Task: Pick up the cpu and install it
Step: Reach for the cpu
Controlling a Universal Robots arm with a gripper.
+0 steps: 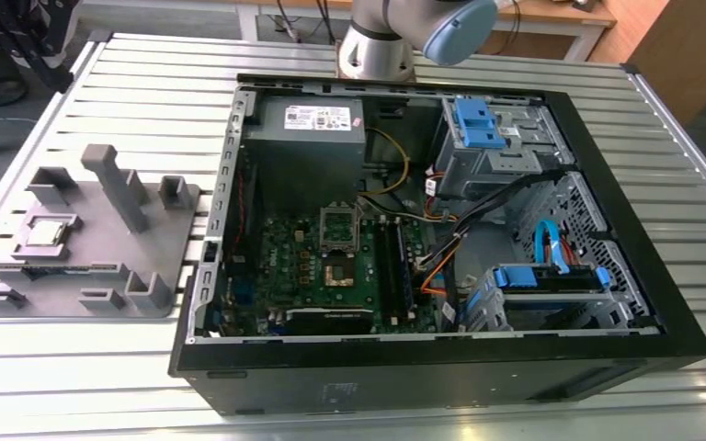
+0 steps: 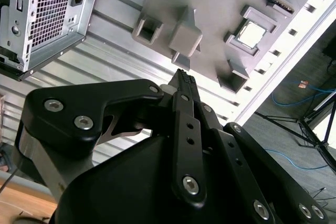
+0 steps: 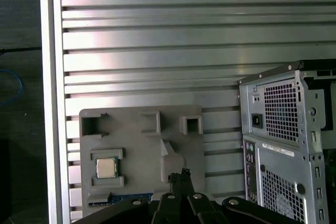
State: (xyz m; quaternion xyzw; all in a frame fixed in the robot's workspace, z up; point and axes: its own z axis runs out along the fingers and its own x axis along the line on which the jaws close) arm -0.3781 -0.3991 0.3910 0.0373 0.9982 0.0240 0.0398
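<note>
Slatted metal table (image 1: 144, 83). Open computer case (image 1: 451, 377), lying on its side. Grey fixture plate (image 1: 163, 243), beside the case at the exterior view's left. Gripper (image 2: 182, 73): jaws closed together, holding nothing. Cpu (image 1: 44, 231): sits in a plate recess, well apart from gripper.

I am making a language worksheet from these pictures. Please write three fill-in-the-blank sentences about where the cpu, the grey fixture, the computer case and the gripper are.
1. The cpu lies on the grey fixture, at the exterior view's ____ of the computer case.
2. The case lies with its side ____, so the green motherboard shows.
3. The gripper is apart from the cpu and holds ____.
Missing words: left; open; nothing.
</note>
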